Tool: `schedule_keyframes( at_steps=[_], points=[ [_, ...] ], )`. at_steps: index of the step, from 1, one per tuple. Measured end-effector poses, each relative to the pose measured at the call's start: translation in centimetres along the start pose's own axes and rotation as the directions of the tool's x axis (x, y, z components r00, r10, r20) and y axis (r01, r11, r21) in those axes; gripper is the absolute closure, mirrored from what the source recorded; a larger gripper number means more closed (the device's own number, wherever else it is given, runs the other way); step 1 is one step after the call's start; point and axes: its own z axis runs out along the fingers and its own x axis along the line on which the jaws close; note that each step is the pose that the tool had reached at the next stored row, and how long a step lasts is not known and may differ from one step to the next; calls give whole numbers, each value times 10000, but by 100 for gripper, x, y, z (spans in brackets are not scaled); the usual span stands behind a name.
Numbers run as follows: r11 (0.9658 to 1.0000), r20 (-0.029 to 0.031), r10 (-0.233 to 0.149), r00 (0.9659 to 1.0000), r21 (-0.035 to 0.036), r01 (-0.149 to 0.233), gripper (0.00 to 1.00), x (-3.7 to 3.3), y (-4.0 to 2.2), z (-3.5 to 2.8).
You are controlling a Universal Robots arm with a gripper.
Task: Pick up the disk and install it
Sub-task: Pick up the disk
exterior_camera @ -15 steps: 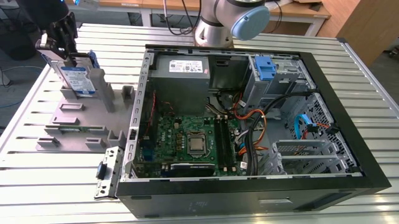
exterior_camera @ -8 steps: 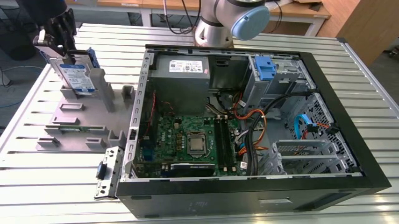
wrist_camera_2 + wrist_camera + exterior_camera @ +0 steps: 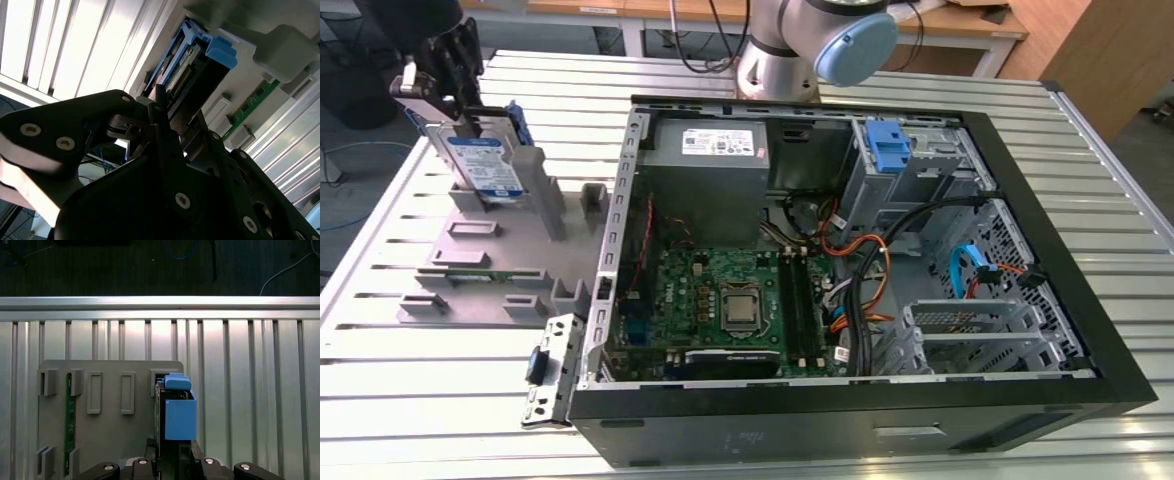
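One ribbed aluminium table (image 3: 1121, 200) carries everything before you, with wooden furniture (image 3: 1101, 50) and trailing cables behind it from twelve to one o'clock in the exterior view. The largest thing on it is the open computer case (image 3: 854, 425), lying on its side with the motherboard (image 3: 720, 300) facing up. At nine o'clock from the case, just beside its wall, sits a grey slotted fixture (image 3: 467, 250).

The gripper (image 3: 443, 85) hangs over the fixture's far end, at about ten o'clock in that view, right down on the disk (image 3: 483, 165). In both wrist views it straddles the disk's upper end. You cannot tell whether it is clamped there or merely around it.

The disk stands on edge in a fixture slot, labelled face toward the exterior camera, with its blue bracket (image 3: 518, 132) along the three o'clock edge. Its long axis seems to run straight up and down, though the angle makes that hard to judge.
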Motion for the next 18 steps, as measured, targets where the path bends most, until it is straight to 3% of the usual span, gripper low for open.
schedule_keyframes(
  at_steps=[9, 18],
  points=[
    [10000, 0, 0, 10000, 0, 0, 65, -1, 1, -36],
    [10000, -1, 0, 10000, -1, 0, 65, -10, 7, -238]
  ],
)
